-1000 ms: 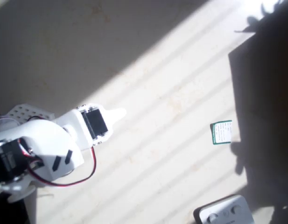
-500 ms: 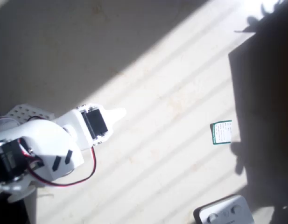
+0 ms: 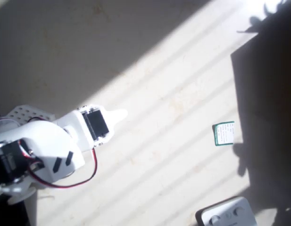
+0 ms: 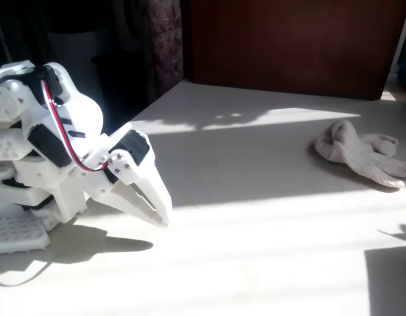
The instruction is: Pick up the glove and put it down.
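**Inspector:** Pale bench (image 4: 268, 250), striped with hard sunlight and deep shadow. White arm (image 4: 51, 145) folded low at the left of the fixed view, its tool (image 4: 156, 212) tipped down close to the surface with the jaws together and nothing between them.

**Clerk:** And the glove?

**Inspector:** The glove (image 4: 360, 153) lies flat at the far right of the fixed view, well apart from the tool, near the bench's back edge and partly in shade.

**Clerk:** Risks?

**Inspector:** Judged from here: a long reach. The jaws must part before descent, or they will shove the soft fabric along rather than take it. Glare and shadow may hide the glove's outline, so a pinch could catch only a finger and let it sag or slip.

**Clerk:** Room to move?

**Inspector:** Open surface between tool and glove. In the overhead view, a green-edged card (image 3: 224, 133) and a grey device (image 3: 228, 214) sit toward the right and lower edges; keep any sweep off them. A dark panel (image 4: 288, 43) stands behind the bench.
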